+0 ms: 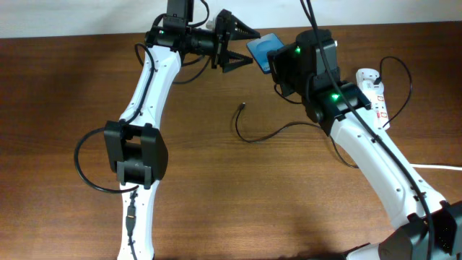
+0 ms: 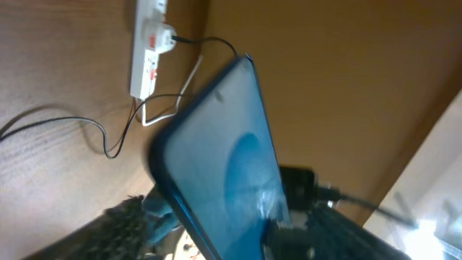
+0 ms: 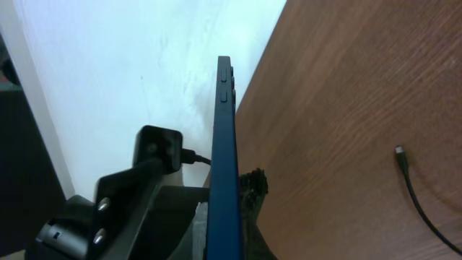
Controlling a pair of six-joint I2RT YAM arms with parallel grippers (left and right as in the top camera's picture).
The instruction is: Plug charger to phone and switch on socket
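Phone clamped in right claw at far centre, charger tip loose on the table.

Right gripper (image 3: 229, 198) is closed on the black-edged rectangular smartphone with the blue screen (image 1: 261, 52); the right wrist view shows it edge-on, with a finger pad (image 3: 253, 189) against its side. Left gripper (image 1: 249, 48) comes in from the left with its jaws spread wide, just beside the phone's left end, not gripping anything. The long thin black charger cable (image 1: 253, 139) lies on the brown wooden table (image 1: 65, 87), nearer than the phone. Its small connector tip (image 1: 242, 107) is well apart from the phone and untouched. The white elongated power strip with red markings (image 1: 375, 90) sits far right, partly under the right arm.
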